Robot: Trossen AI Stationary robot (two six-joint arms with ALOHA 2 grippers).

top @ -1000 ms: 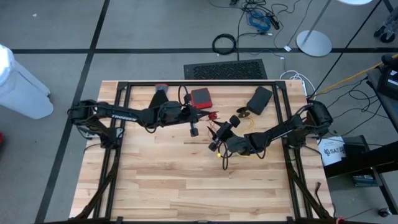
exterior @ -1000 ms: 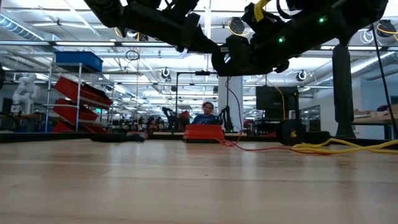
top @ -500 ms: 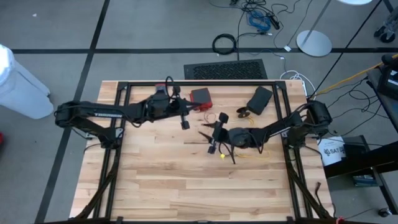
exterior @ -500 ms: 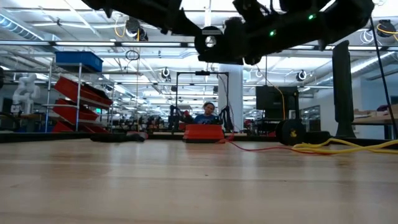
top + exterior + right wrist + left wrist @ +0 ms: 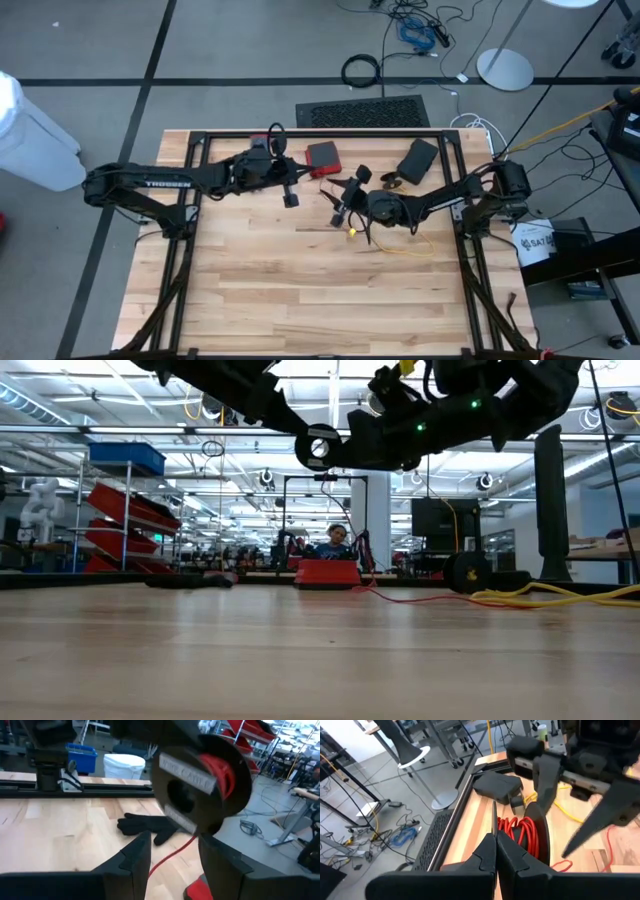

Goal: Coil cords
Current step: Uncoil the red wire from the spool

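Observation:
A black spool wound with red cord hangs in the air over the table's middle, between the fingers of my left gripper. The low view shows the spool well above the wood. A loose strand of the red cord trails down from it. My left gripper hovers a little to the left of my right gripper. It is shut, with the rim of the spool between its fingers. A yellow cord lies slack on the table under the right arm. My left gripper has the spool between its two fingers, at their free ends, one finger on each side of the black flange. The fingers come in about level from the table's left. The spool is lifted clear and tilted; the spool hides the exact place of contact.
A red box and a black pouch sit near the table's far edge. A black glove lies on the wood beyond the spool. A black frame rail runs along the far side. There is bare wood toward the near edge.
My left gripper has drawn back with the spool toward the table's left and far side and risen a little, staying shut. My right gripper has moved toward the far edge and turned at the wrist, its finger gap unchanged. The two grippers now stand farther apart.

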